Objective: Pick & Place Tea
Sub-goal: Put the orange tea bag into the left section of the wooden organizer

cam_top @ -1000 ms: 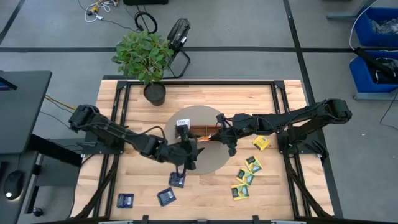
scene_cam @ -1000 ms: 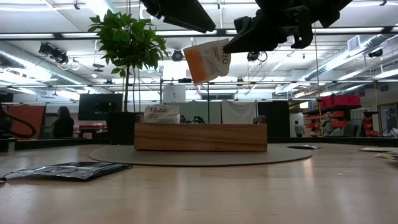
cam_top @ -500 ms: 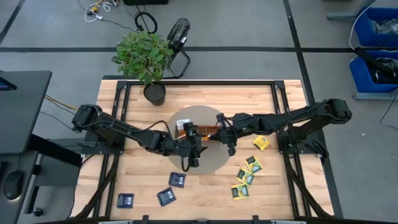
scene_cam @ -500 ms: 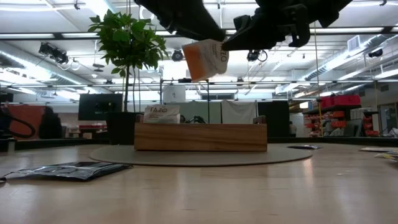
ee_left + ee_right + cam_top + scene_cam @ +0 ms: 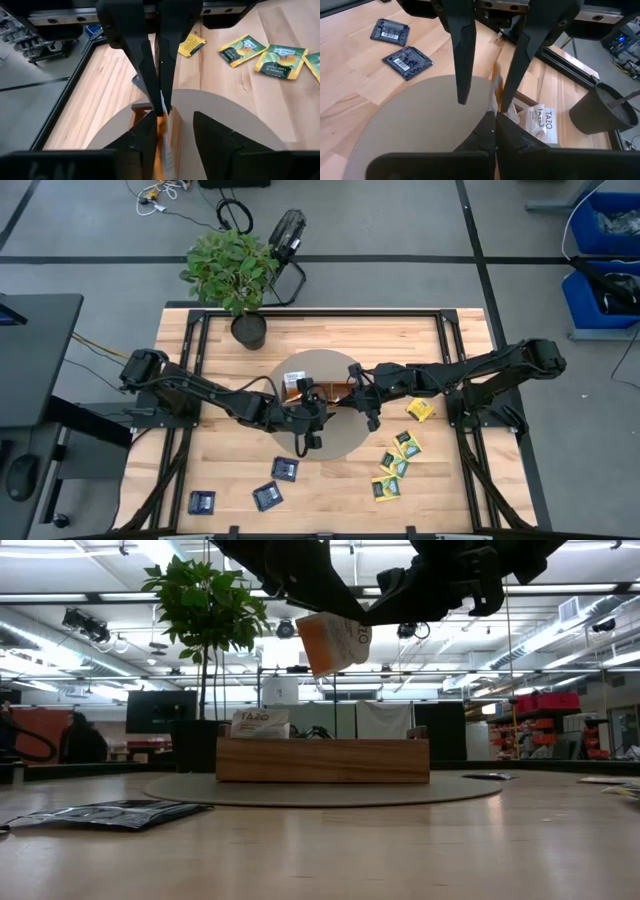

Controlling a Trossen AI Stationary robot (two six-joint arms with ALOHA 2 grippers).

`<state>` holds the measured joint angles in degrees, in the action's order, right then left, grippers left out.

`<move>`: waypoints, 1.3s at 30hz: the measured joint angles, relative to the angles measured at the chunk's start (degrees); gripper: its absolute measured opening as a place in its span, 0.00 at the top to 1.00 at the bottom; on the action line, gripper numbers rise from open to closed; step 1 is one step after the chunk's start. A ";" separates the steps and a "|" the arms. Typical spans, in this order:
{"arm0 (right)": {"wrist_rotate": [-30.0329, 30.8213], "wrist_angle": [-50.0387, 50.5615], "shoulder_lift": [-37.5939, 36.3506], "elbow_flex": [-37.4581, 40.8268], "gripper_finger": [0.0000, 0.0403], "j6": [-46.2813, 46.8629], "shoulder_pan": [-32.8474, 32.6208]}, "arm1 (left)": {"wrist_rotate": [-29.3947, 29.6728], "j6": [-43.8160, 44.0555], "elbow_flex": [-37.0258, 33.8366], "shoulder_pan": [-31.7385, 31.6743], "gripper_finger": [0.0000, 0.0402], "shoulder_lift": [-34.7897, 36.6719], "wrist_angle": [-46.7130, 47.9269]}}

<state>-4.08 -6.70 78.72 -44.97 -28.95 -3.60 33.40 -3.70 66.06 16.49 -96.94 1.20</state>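
An orange-and-white tea packet (image 5: 331,640) hangs above the wooden tray (image 5: 322,760), which stands on a round grey mat (image 5: 340,442). My right gripper (image 5: 493,131) reaches in from the table's right and is shut on the packet. My left gripper (image 5: 175,121) comes from the left and is open. Its two fingers (image 5: 462,60) stand on either side of the same packet. A white tea packet (image 5: 260,723) stands upright in the tray's left compartment. My right gripper pinches the orange packet between its two fingers at the packet's upper edge (image 5: 495,102), slanting down from the table's right. The packet hangs tilted below the fingers, clear of the tray. My left gripper has one finger (image 5: 146,132) close against the packet's side; I cannot tell whether it touches.
Three dark blue packets (image 5: 267,496) lie on the wood near the front left. Several yellow-green packets (image 5: 398,465) and a yellow one (image 5: 419,409) lie at the right. A potted plant (image 5: 235,270) stands at the far edge.
My left gripper has moved slightly to the right and a little down, beside the orange packet. Its fingers now flank that packet. My right gripper and the packet have stayed where they were.
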 joint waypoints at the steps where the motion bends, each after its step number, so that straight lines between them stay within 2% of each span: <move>1: 0.00 0.00 0.00 0.00 1.00 -0.04 0.00 | 0.01 0.00 0.00 0.00 0.70 -0.01 0.26; 13: -1.06 -0.28 0.00 0.00 1.00 -0.21 0.04 | 2.07 -0.48 0.02 -0.31 0.97 0.00 0.68; 20: -1.04 -0.63 0.00 0.00 0.98 -0.17 0.04 | 4.53 -1.95 0.02 0.06 0.99 0.01 0.65; 23: -0.96 -1.03 0.00 0.00 0.92 -0.11 0.04 | 8.60 -2.43 0.04 1.15 0.99 0.00 1.16; 28: 2.50 -1.97 0.00 0.00 0.74 0.25 0.00 | 16.53 -2.83 0.04 4.49 0.99 0.01 2.39; 33: 3.56 -3.81 -0.02 0.00 0.57 -0.45 0.15 | 23.44 3.14 0.02 8.94 1.00 0.01 6.54; 39: 3.56 -4.90 -0.04 0.00 0.50 -1.48 0.17 | 34.34 9.93 -4.82 13.32 1.00 0.06 4.54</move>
<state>-0.51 -11.60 78.67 -44.97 -30.44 -3.42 67.74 6.23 61.24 29.81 -96.88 5.74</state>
